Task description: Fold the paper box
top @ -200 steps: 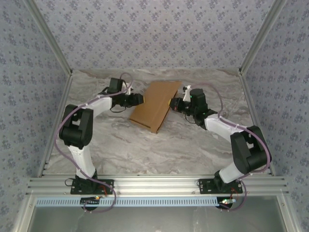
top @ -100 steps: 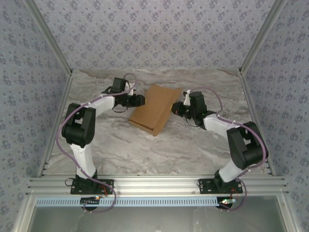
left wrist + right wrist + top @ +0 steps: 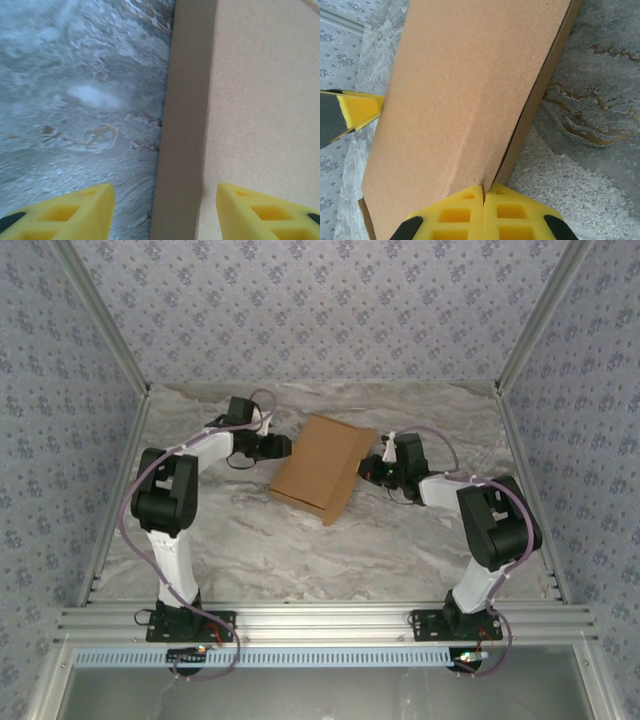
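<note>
Top external view: the paper box (image 3: 318,468) was seen lying on the table (image 3: 300,540), toward the far side and roughly midway between left and right, turned askew so that one corner pointed toward the near edge. It was presented as a shallow brown block with the lid over it but the lid's flap along the right side still outside, sticking out past the near corner, so the folding was judged to be largely done. The left gripper (image 3: 283,447) was placed at the box's left edge and the right gripper (image 3: 366,468) at its right edge, with the box between them. In the left wrist view the yellow fingertips (image 3: 75,210) were held well apart, one over the table and the other over the box's top face, with the side wall running up between them. Nothing was clamped, and these jaws were taken as open. In the right wrist view the two yellow fingertips (image 3: 465,210) were pressed together with hardly any gap, set against the edge of the box where a crease in the top face ran down to them. The edge of the lid's flap was held between these jaws. Along one long edge of the lid in that view a thin dark line was seen between lid and wall, so the lid was judged not to be fully seated there. A tuck flap had been left outside. What was left was judged to be small: the flap to be tucked in, the lid to be pressed home along that edge, and the box to be released as a finished shape.
</note>
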